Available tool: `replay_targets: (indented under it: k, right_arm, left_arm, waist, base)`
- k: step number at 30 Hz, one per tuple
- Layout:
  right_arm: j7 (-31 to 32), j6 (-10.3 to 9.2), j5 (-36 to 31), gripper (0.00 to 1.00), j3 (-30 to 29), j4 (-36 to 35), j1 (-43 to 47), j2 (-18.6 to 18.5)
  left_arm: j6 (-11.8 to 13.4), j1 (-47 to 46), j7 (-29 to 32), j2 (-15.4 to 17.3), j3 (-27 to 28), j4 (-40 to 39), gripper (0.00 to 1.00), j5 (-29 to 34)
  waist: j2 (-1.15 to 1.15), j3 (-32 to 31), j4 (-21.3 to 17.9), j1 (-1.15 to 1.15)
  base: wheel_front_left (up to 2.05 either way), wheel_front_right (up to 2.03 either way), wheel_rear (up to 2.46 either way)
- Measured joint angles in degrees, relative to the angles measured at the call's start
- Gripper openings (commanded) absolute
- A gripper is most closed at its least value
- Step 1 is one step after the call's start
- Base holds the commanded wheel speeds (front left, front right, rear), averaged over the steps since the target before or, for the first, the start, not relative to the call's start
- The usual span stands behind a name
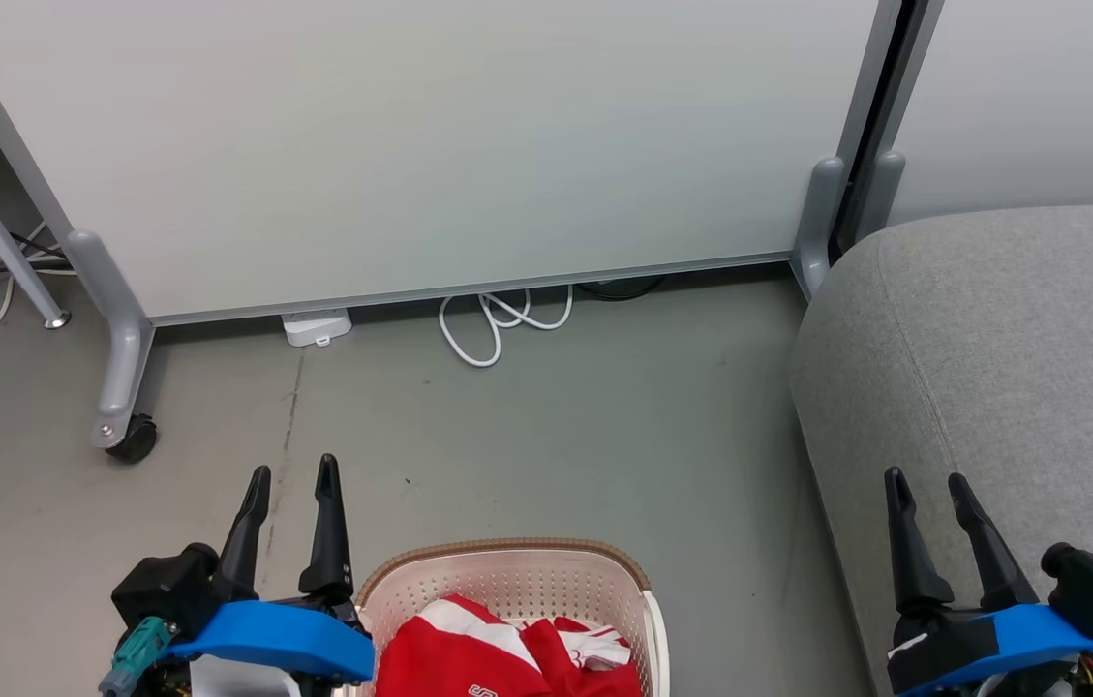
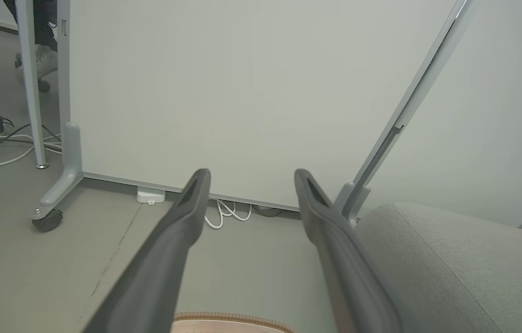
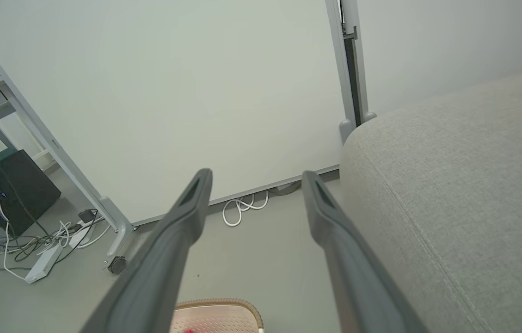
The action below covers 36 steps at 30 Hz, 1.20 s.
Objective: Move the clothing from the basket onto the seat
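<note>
The cream-white basket (image 1: 507,581) with a brown rim band stands on the floor at the bottom centre of the head view, and red clothing (image 1: 469,649) with white stripes lies bunched inside it. Its rim (image 2: 230,318) peeks in at the bottom of the left wrist view, and the basket (image 3: 217,317) also shows low in the right wrist view. The light-grey seat (image 1: 1011,368) fills the right side. My left gripper (image 1: 292,476) is open, just left of the basket. My right gripper (image 1: 926,484) is open over the seat's near edge. Both hold nothing.
A white partition panel (image 1: 410,145) on grey wheeled feet (image 1: 125,426) stands across the back. White cable loops (image 1: 498,324) and a white power box (image 1: 317,327) lie at its base. More cables and a black box (image 3: 6,194) sit to the far left. Grey floor (image 1: 556,445) lies between basket and panel.
</note>
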Motion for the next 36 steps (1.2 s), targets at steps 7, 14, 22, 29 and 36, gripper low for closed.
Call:
replay_targets:
  k: [7, 14, 22, 29, 36]
  right_arm:
    - [-0.4, 0.0, -4.1, 1.0, 0.0, 0.1, 0.1, 0.0]
    - [-0.9, 0.0, -7.7, 1.0, -0.3, 0.1, 0.6, -0.1]
    - [-1.9, 0.0, -11.1, 1.0, -0.4, 0.1, 0.6, -0.1]
    - [-2.7, 0.01, -13.7, 1.0, -0.4, 0.0, 0.7, -0.2]
    - [-3.4, 0.01, -16.3, 1.0, -0.4, -0.3, 0.8, -0.2]
  left_arm:
    - [-0.1, -0.5, -0.9, -0.1, -0.4, 0.7, 1.0, 2.8]
    - [-0.3, -0.6, -1.8, -0.2, -0.5, 1.0, 1.0, 5.3]
    - [-0.4, -0.6, -2.7, -0.4, -0.5, 1.9, 1.0, 6.8]
    - [-0.4, -0.7, -3.5, -0.5, -0.8, 2.7, 1.0, 8.4]
    - [-0.5, -0.8, -4.2, -0.5, -1.0, 3.0, 1.0, 9.4]
  waist:
    - [0.0, 0.0, 0.2, 0.0]
    - [0.0, -0.1, 0.3, 0.0]
    - [0.0, -0.2, 0.4, 0.0]
    - [0.0, -0.2, 0.4, 0.0]
    - [0.0, -0.2, 0.7, 0.0]
  base:
    - [0.0, 0.0, 0.0]
    - [0.0, 0.0, 0.0]
    - [0.0, 0.0, 0.0]
    - [0.0, 0.0, 0.0]
    - [0.0, 0.0, 0.0]
